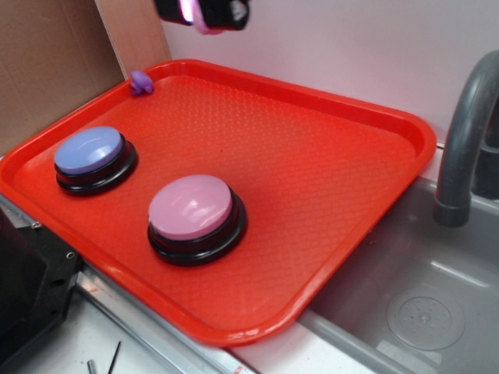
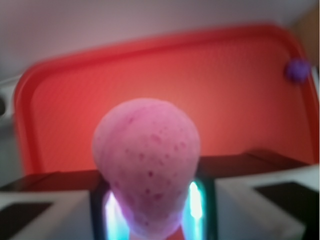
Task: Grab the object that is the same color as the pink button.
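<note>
One pink ball, soft, pitted and blurred, fills the lower centre of the wrist view, clamped in the gripper at the top edge of the exterior view, above the red tray. Grab judged complete; next move: hold firm. Pink button at lower left.

Red plastic tray w/ pebbled texture; pink button dome glossy, smooth; cardboard matt.
</note>
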Controlling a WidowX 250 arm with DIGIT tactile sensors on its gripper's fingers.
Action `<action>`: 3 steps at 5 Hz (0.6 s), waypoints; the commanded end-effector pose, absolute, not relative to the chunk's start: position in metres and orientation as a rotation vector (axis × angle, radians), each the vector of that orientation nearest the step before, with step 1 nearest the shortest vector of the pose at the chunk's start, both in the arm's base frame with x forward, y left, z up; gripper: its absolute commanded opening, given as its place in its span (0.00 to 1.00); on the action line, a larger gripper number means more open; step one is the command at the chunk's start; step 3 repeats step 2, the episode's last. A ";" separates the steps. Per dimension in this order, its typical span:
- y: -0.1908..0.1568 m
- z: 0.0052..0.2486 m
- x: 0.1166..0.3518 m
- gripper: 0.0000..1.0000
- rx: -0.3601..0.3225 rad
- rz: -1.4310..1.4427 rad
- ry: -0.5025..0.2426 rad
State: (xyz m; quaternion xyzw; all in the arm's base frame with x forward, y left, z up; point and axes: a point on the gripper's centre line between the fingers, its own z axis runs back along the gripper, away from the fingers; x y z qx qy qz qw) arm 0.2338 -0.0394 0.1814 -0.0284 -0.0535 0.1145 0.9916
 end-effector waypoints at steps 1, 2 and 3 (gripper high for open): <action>-0.021 0.210 0.194 0.00 -0.062 0.292 -0.210; -0.017 0.210 0.190 0.00 -0.042 0.287 -0.178; -0.017 0.210 0.190 0.00 -0.042 0.287 -0.178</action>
